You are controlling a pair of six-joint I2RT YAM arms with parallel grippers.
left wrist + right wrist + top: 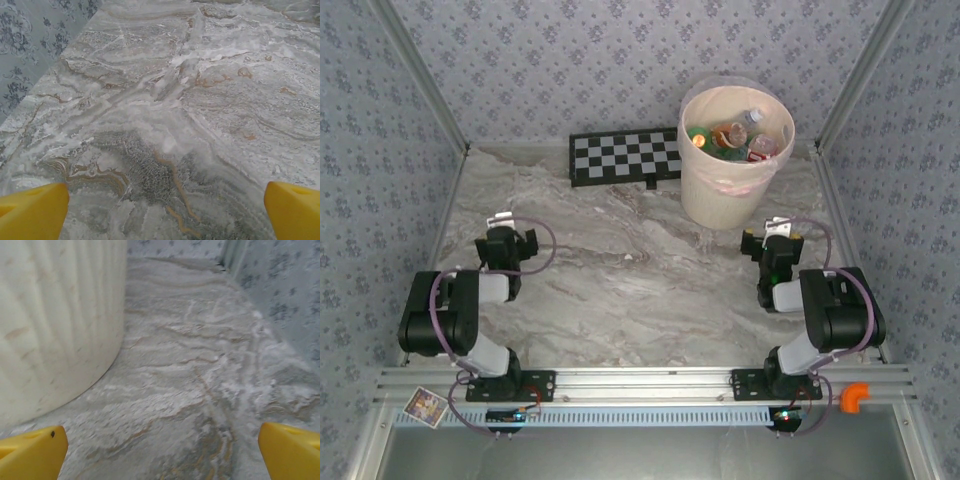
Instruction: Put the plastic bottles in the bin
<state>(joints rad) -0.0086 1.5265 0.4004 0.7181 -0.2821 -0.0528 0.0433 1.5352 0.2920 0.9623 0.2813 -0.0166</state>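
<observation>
Both the left gripper (165, 212) and right gripper (162, 452) gape wide; checkerboard (625, 157) just beside bin (725, 195) holding plastic bottles (732, 135)

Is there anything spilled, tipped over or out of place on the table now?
Nothing stands out. The bin stands upright at the far right of the table, with the plastic bottles inside it. Nothing looks spilled. The checkerboard sits by the back wall.

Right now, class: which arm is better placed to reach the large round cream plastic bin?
Right. The right gripper sits near the bin, open; the left gripper is far across the table.
</observation>
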